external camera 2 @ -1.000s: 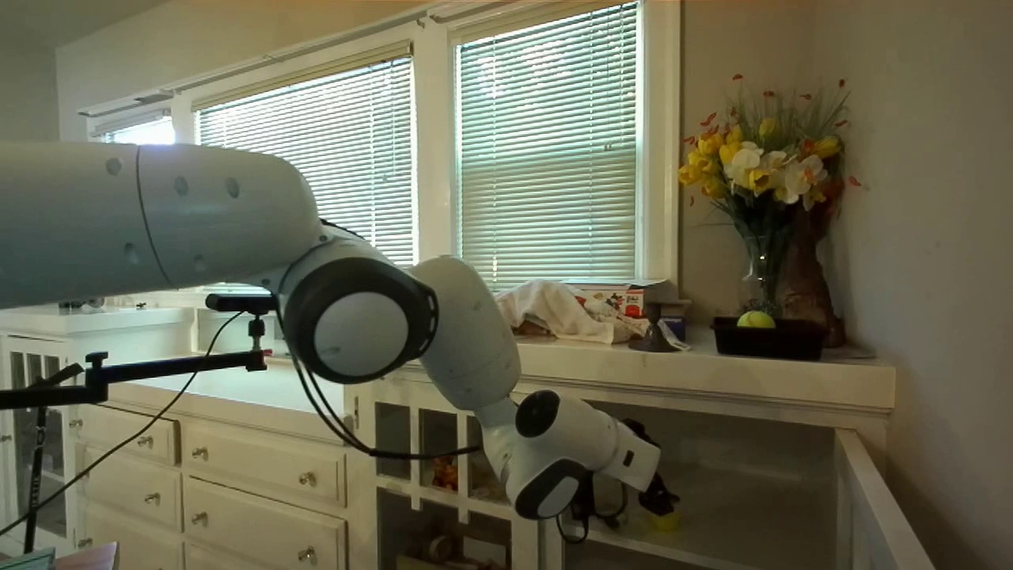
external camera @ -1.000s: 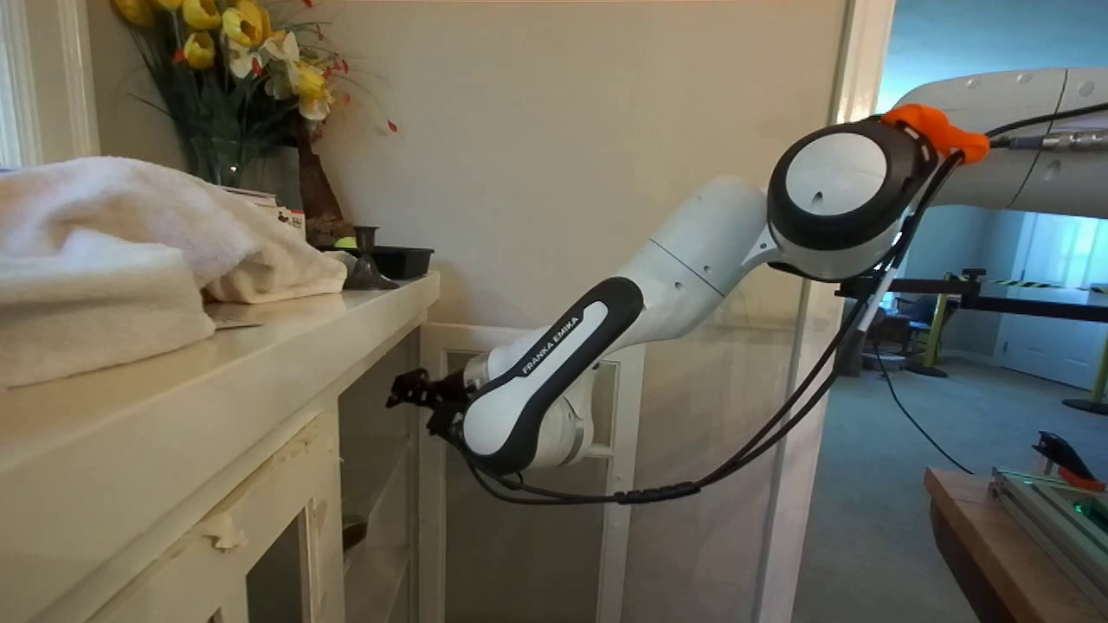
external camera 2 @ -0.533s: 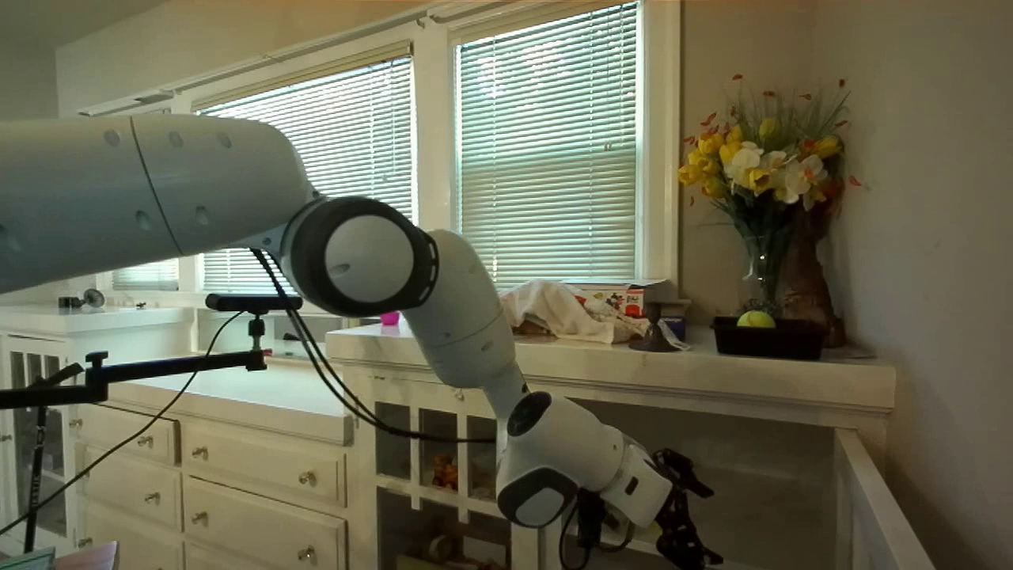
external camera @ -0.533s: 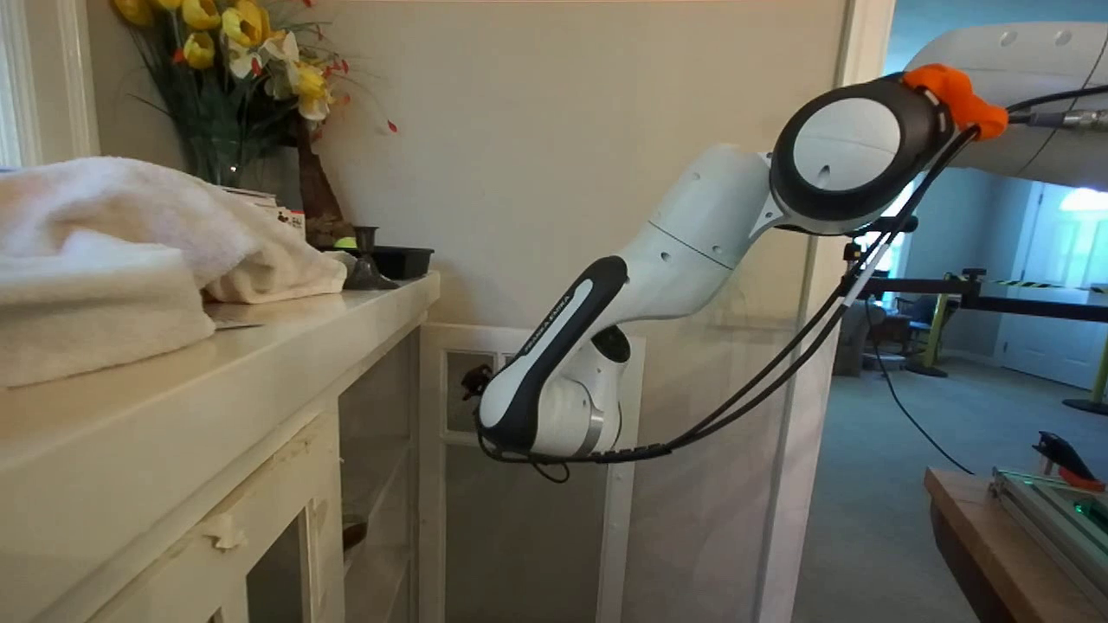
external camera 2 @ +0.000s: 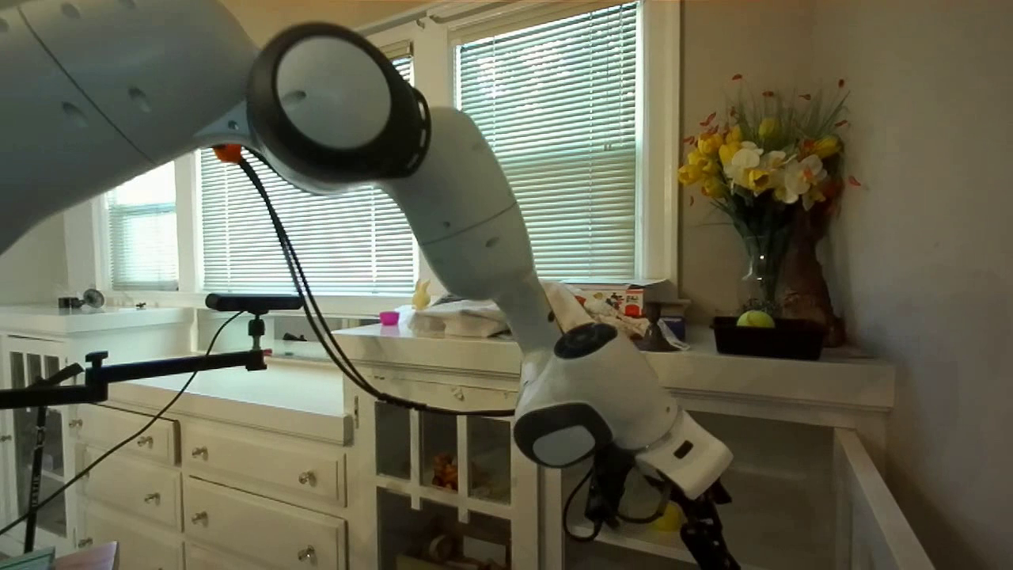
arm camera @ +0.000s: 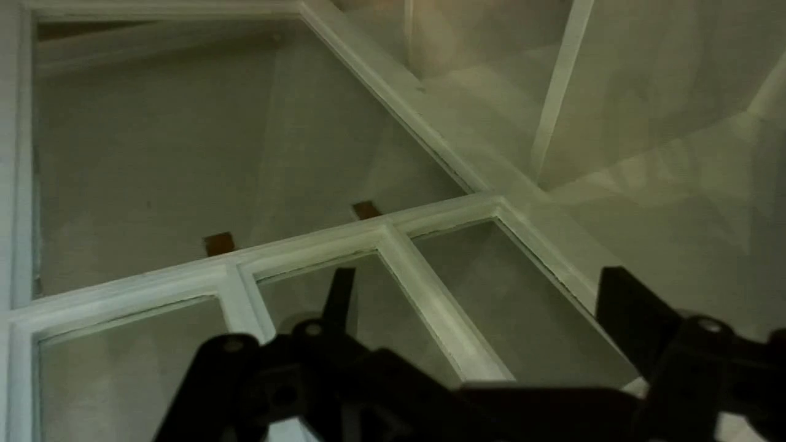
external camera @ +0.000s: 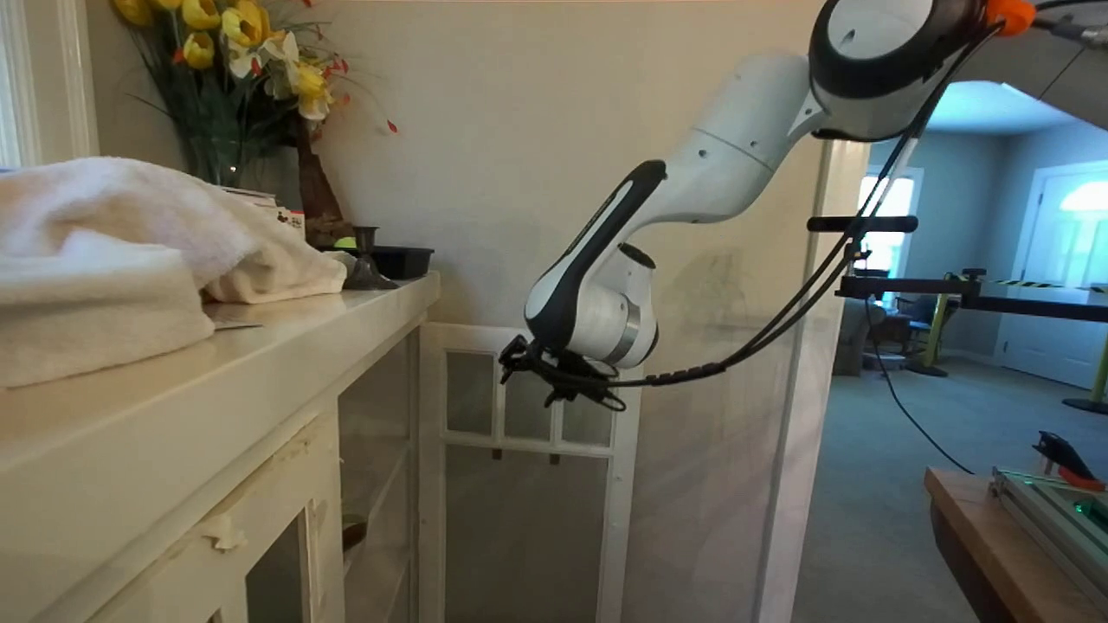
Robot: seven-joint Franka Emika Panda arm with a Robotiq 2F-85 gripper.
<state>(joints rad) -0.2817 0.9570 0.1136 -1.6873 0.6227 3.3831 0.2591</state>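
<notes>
My black gripper (arm camera: 482, 285) is open and empty in the wrist view, with its two fingers wide apart. In an exterior view the gripper (external camera: 530, 382) points down and to the left, outside the cabinet, and overlaps the open glass-paned door. The white door frame (arm camera: 307, 239) is nearest in the wrist view and shows behind the fingers; I see no contact. The door (external camera: 620, 519) stands open beside the cabinet opening. A yellow object (external camera 2: 669, 518) sits on the cabinet shelf behind the gripper and its cable, partly hidden. The gripper (external camera 2: 708, 526) shows there partly behind the hand.
The white cabinet top (external camera: 286, 346) holds a pale towel (external camera: 130, 251), a vase of flowers (external camera 2: 764, 269), a dark candlestick (external camera 2: 654, 332) and a black tray (external camera 2: 768, 340) with a tennis ball (external camera 2: 756, 319). A dark object (external camera: 353, 531) is inside the cabinet. A black camera stand (external camera 2: 174, 368) is nearby.
My arm has risen and drawn back from the cabinet opening. The gripper has moved away from the yellow object, now tilts downward, and is in front of the open door. The yellow object stays on the shelf.
</notes>
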